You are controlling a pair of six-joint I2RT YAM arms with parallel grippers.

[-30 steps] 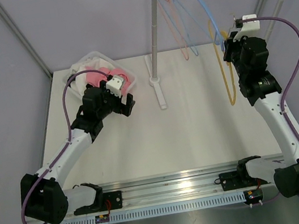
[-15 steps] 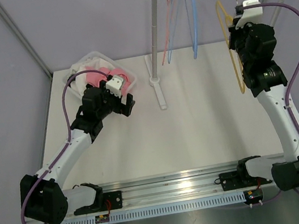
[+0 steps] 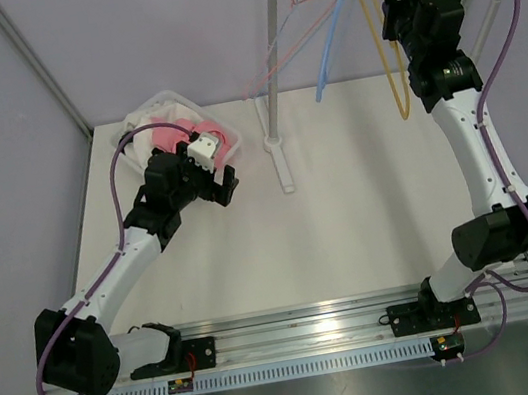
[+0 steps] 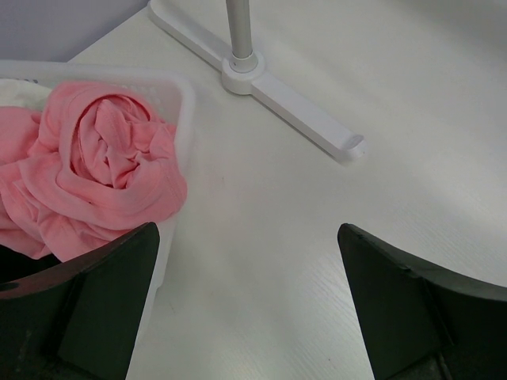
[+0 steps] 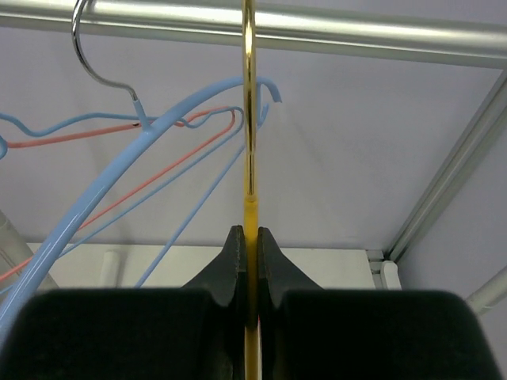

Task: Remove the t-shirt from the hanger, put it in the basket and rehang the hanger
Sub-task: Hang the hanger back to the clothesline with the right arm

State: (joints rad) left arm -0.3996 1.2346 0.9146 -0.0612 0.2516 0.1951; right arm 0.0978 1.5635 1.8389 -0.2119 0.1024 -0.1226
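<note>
Right wrist view: yellow hanger (image 5: pixel 249 119) pinched up at the rail (image 5: pixel 356 36); left wrist view: shirt lying in the basket (image 4: pixel 184 103).
Jaws of the right gripper (image 5: pixel 249 237) are closed on the hanger's wire beside a blue hanger (image 5: pixel 119 166); its hook possibly rests on the rail. The left gripper (image 4: pixel 249 265) hangs wide open over the table, beside the white basket holding the pink t-shirt (image 4: pixel 103 170).

Hanger hook: yellow wire hanger (image 5: pixel 249 119) leaves the right wrist view's upper edge.
Hanger shaft: buried in the right gripper (image 5: pixel 249 237), bottom centre.
Shirt: crumpled pink t-shirt (image 4: pixel 95 174) cut at the left wrist view's left edge (white plastic bin (image 4: pixel 187 111) likewise).
</note>
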